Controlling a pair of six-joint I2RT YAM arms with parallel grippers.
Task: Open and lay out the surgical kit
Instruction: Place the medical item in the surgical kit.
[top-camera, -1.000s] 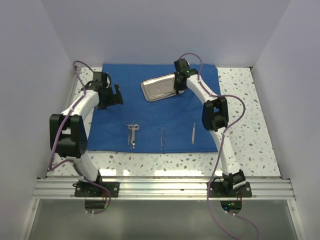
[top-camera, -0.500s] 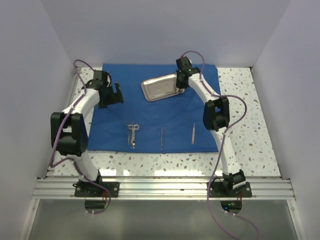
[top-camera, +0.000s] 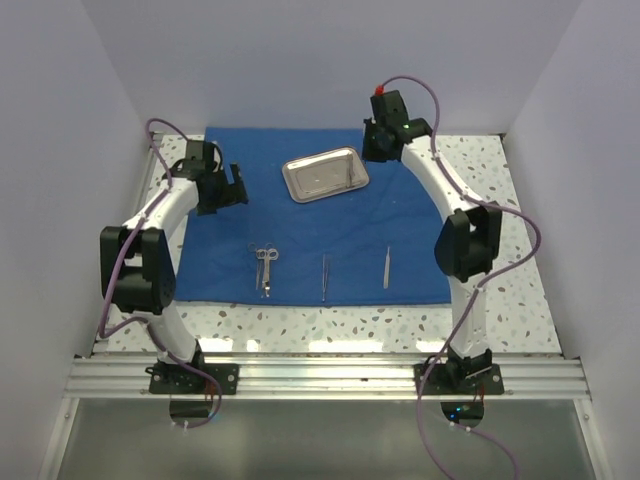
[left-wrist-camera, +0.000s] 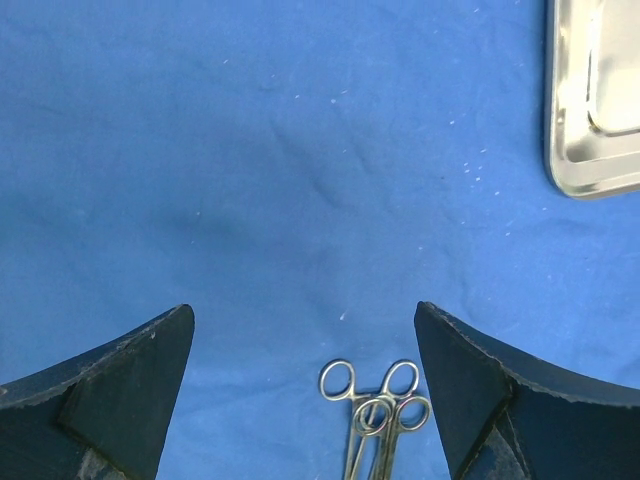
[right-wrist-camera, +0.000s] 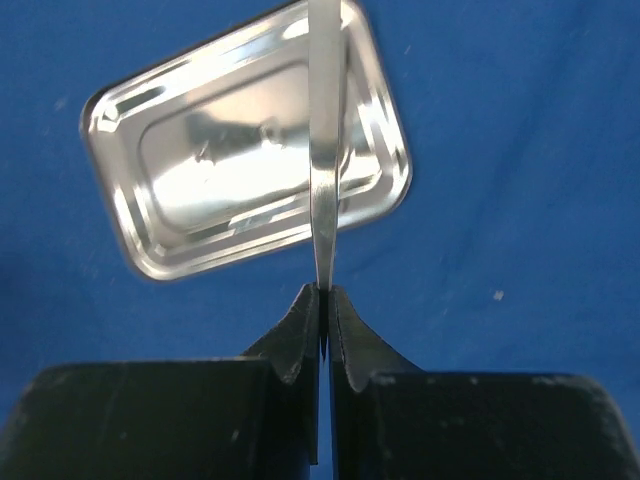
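Surgical kit (top-camera: 320, 225), royal-blue cloth (left-wrist-camera: 250, 150) flat, shiny tray (top-camera: 325, 175), forceps (top-camera: 265, 265), right hand (right-wrist-camera: 325, 300) pinching tweezers (right-wrist-camera: 325, 150)

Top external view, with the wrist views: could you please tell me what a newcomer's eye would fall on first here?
The royal-blue cloth spread flat on the table, with the shiny steel tray on its far part. Next, the right gripper, shut on a thin steel instrument held up beside that tray. Ring-handled forceps and two slim tools lie in a row near the cloth's near edge.
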